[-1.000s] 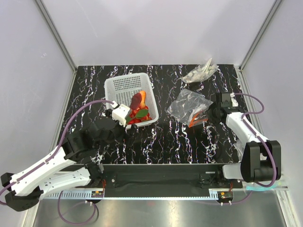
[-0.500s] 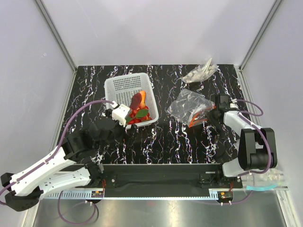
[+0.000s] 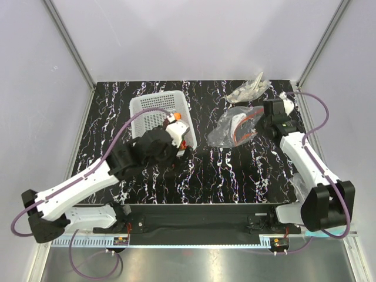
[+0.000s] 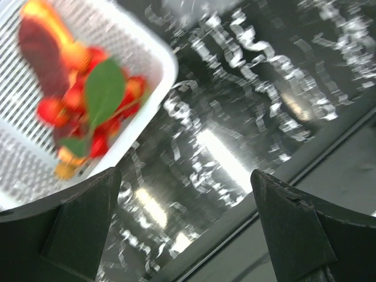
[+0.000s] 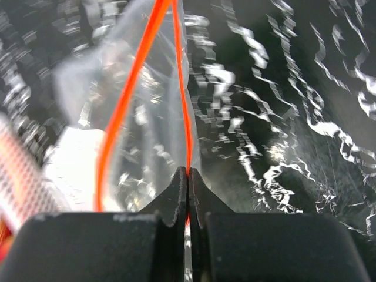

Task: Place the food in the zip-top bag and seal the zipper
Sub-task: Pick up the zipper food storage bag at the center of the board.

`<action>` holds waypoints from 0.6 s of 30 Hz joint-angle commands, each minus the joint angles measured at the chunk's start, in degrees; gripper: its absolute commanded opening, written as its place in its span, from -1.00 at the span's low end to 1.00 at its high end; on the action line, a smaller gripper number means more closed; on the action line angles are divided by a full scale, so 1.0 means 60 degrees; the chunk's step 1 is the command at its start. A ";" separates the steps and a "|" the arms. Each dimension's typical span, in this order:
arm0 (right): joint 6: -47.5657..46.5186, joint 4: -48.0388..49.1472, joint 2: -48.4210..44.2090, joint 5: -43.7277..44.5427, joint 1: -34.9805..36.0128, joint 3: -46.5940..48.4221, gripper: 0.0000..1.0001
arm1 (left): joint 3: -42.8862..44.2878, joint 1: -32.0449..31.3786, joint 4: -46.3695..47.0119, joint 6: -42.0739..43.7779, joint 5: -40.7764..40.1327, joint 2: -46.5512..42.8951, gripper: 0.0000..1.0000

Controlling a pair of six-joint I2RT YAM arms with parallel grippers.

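- We are judging the bag to be very light, thin and floppy (it is crinkling up in folds rather than lying flat), so it is probably going to slide on the glossy table and cave in when anything is pushed at it
- We are taking the zipper for the only stiffer part of it, and so the sensible place to take hold, right at the mouth edge
- The right claw is closed, its jaws meeting on one lip of the zipper; the other lip is bowing away to the left in the wrist view, so the mouth is gaping a little
- From above, the bag is lying to the right of the basket, near it but apart, with the right claw just beside its right edge
- The food is sitting in a heap in one corner of the basket: small toy pieces that we are expecting to be light and hard, the round ones apt to roll, the leaves thin and hard to pinch
- The left claw is hanging wide open with nothing between its fingers, over the basket's near right corner; in its wrist view the food is lying up and to the left of the gap, not yet within it
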 commanded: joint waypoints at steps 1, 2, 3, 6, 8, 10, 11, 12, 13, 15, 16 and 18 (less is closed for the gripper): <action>-0.1593 -0.1589 -0.0221 0.0470 0.0741 0.1250 -1.00 | 0.1457 0.0022 0.0520 -0.0139 0.0944 0.0501 0.98; -0.1856 -0.2056 -0.0192 0.0440 0.0888 0.1630 -1.00 | 0.1665 0.0022 0.0608 -0.0228 0.1017 0.0836 0.98; -0.1902 -0.2293 -0.0235 0.0541 0.1005 0.1778 -1.00 | 0.1899 0.0022 0.0797 -0.0490 0.1061 0.0985 0.98; -0.2181 -0.2792 -0.0439 0.0308 0.1299 0.2174 -1.00 | 0.2428 0.0022 0.1542 -0.1177 0.1383 0.1571 0.91; -0.2341 -0.3042 -0.0572 0.0206 0.1475 0.2394 -1.00 | 0.2487 0.0022 0.2042 -0.1502 0.1747 0.1980 0.82; -0.2415 -0.3217 -0.0733 0.0117 0.1592 0.2555 -1.00 | 0.2517 0.0022 0.2789 -0.1897 0.1765 0.2274 0.73; -0.2546 -0.3305 -0.0791 0.0045 0.1679 0.2614 -1.00 | 0.2575 0.0022 0.2965 -0.2014 0.2040 0.2420 0.69; -0.2576 -0.3335 -0.0879 -0.0072 0.1709 0.2615 -1.00 | 0.2648 0.0036 0.3228 -0.2103 0.2087 0.2726 0.55; -0.2591 -0.3364 -0.0923 -0.0059 0.1738 0.2615 -1.00 | 0.2707 0.0036 0.3347 -0.2219 0.2145 0.2860 0.49; -0.2664 -0.3467 -0.1055 -0.0160 0.1797 0.2586 -1.00 | 0.2969 0.0036 0.3625 -0.2424 0.2379 0.3283 0.19; -0.2664 -0.3467 -0.1114 -0.0161 0.1841 0.2571 -1.00 | 0.3043 0.0036 0.3742 -0.2513 0.2510 0.3446 0.12; -0.2694 -0.3365 -0.1318 -0.0190 0.1856 0.2410 -1.00 | 0.3248 0.0036 0.4122 -0.2863 0.2920 0.3724 0.05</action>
